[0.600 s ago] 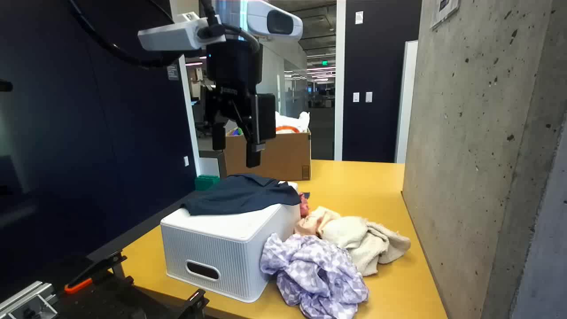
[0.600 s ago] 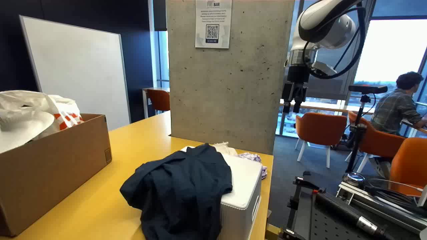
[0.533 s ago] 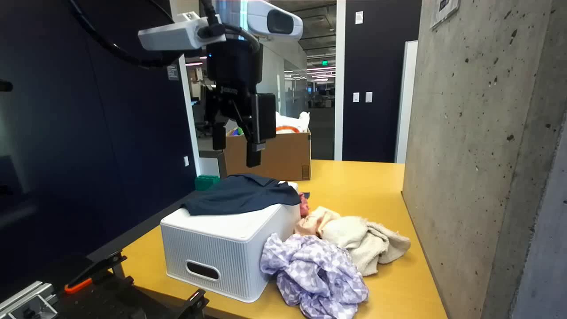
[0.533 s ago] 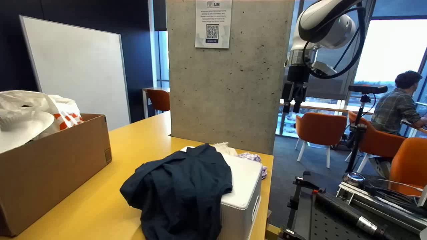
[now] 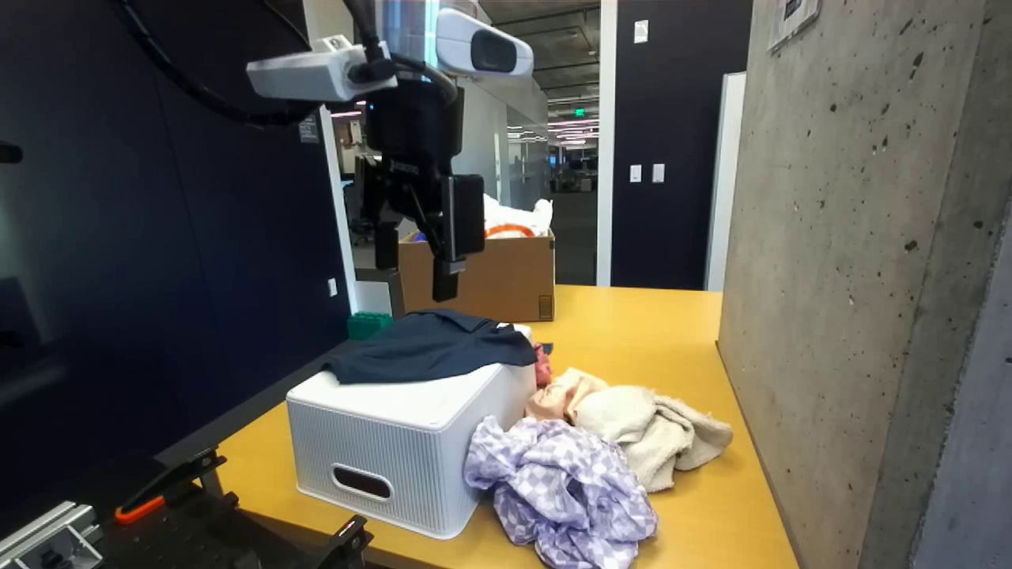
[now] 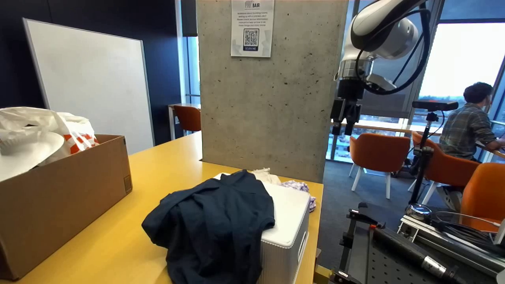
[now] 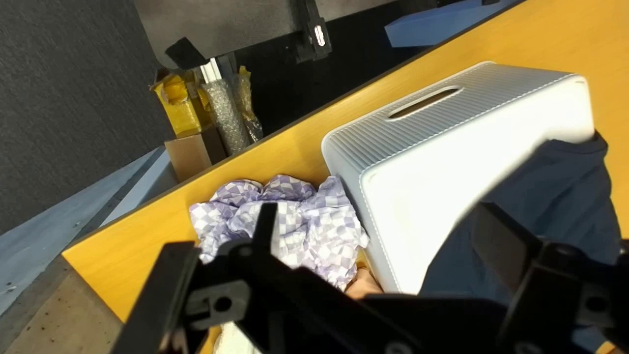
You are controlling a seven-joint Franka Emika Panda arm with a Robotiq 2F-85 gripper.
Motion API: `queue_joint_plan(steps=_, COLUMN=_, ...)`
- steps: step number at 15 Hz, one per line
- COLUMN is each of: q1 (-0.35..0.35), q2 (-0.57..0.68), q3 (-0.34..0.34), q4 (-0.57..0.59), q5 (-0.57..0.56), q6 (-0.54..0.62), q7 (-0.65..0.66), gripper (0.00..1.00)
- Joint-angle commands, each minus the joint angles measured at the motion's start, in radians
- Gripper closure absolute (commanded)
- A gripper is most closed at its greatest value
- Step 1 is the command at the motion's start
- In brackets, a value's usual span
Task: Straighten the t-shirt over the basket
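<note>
Leftmost in an exterior view I have a cardboard box (image 6: 67,205) with a white bag (image 6: 79,130) poking out of it, standing on the yellow counter (image 6: 169,159), well apart from my work. Next along is the dark blue shirt (image 6: 217,225): it lies over part of the basket (image 6: 292,211) and hangs down one side in bunched folds, leaving some of the white top uncovered. Just beyond the basket sits a heap of purple checked cloth (image 6: 298,185). Further right and higher up hangs my end effector (image 6: 342,131), well apart from the shirt. In the wrist view its fingers (image 7: 501,241) are spread wide with nothing between them, so I'm holding nothing. I'd call this the reach stage: the shirt is on the basket but not straightened, and I have yet to take hold. The next move, to my mind, calls for coming across over the shirt, lowering onto a free edge, pinching fabric only, then drawing it out flat over the uncovered top. I'd go slowly, since the hanging part may drag the rest off the basket.
</note>
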Motion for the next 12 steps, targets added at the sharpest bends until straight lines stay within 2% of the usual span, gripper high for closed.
queue_joint_plan(steps=1, q1=0.002, q2=0.043, q3=0.046, q4=-0.002, q5=0.083, q6=0.054, q7=0.031, gripper=0.0)
queue_joint_plan(steps=7, q1=0.023, q2=0.229, q3=0.124, q4=0.05, q5=0.219, q6=0.154, q7=0.079, gripper=0.0)
queue_joint_plan(steps=12, q1=0.05, q2=0.392, q3=0.21, q4=0.142, q5=0.208, q6=0.219, q7=0.173, gripper=0.0)
